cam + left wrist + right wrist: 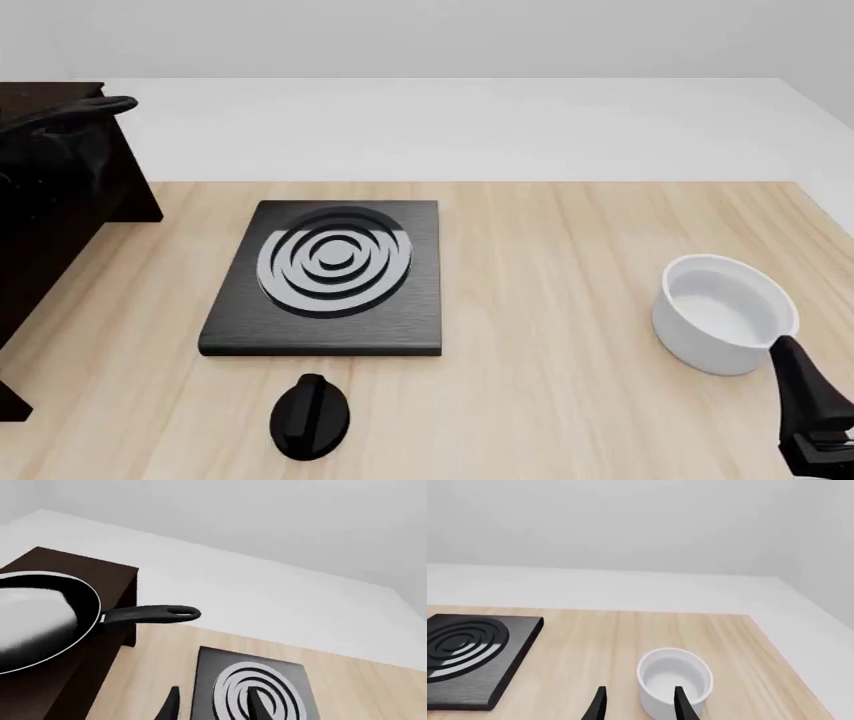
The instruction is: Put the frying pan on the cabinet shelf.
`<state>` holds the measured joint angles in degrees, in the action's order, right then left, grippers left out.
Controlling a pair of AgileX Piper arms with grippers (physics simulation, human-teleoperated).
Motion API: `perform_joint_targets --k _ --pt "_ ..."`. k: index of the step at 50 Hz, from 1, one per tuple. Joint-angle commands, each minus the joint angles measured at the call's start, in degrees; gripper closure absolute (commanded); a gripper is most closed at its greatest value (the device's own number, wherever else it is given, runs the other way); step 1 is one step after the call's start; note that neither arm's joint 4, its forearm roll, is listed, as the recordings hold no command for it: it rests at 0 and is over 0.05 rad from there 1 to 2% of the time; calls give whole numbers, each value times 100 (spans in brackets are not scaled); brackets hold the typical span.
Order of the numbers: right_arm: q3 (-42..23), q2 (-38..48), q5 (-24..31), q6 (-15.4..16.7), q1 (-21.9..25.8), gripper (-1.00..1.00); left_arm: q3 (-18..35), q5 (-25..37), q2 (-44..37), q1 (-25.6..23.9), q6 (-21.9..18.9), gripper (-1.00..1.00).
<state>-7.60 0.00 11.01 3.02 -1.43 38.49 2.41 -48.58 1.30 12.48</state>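
The frying pan (pixel 40 617) already rests on top of the dark cabinet (pixel 100 575) at the far left, its handle sticking out right. Both grippers, left (pixel 213 705) and right (pixel 637 702), are open and hold nothing. It seems only retreating remains.

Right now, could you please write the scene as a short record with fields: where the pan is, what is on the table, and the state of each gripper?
frying pan: resting on top of the dark cabinet, handle sticking out past its edge
stove plate: flat on the table, left of centre
white pot: upright on the table's right side, looks empty
left gripper: open, holding nothing, apart from the pan
right gripper: open, holding nothing, near the white pot
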Motion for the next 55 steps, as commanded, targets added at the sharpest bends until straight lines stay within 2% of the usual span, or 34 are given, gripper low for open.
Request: perform_joint_targets --k 1,2,3,4,5,8,12,14,16,18,19,22,28,29,30,34,36,48,54,55 --pt "-8 0 -72 32 17 -100 -484 3 399 -11 -1100 -100" --pt "-8 0 -73 25 19 -100 -570 -28 456 -1 -1118 -100" --pt "-8 0 -73 26 20 -100 -680 -49 571 33 -1391 -100" --pt "-9 0 -79 34 18 -100 -732 -43 638 7 -1378 -100" --pt "-9 0 -76 23 12 -100 -845 2 754 -82 -1132 -100" --pt "-10 0 -85 24 19 -100 -1052 1 935 -159 -831 -100" --pt "-10 0 -89 14 22 -100 -1361 -72 1271 -68 -1006 -100" --pt "-11 0 -93 11 6 -100 -1498 17 1571 -166 -996 -100" --pt "-11 0 -93 -24 10 -100 -1570 86 1949 -51 -1079 -100" --pt "-15 0 -134 -76 10 -100 -1685 248 2199 -105 -972 -100" --pt "-18 0 -156 -48 -4 -100 -1771 345 2370 -131 -700 -100" --pt "-17 2 -151 -59 5 -100 -2006 482 2652 -204 -831 -100" --pt "-6 0 -111 -72 111 -100 -2297 682 3092 -167 -729 -100" --pt "-4 0 -115 -84 140 -100 -2396 701 3186 -165 -507 -100" --pt "-4 0 -116 -59 149 -100 -2455 712 3237 -119 -545 -100" --pt "-5 0 -124 -72 147 -100 -2524 919 3586 -126 -608 -100" --pt "-3 0 -125 -80 174 -100 -2509 1088 3798 -163 -842 -100" --pt "3 0 -123 -53 264 -100 -2425 2060 4708 -227 -825 -100" --pt "11 0 -85 -135 295 -100 -2519 2103 4853 -265 -892 -100" --pt "16 0 -70 -243 282 -100 -2593 2052 4829 -283 -968 -100"
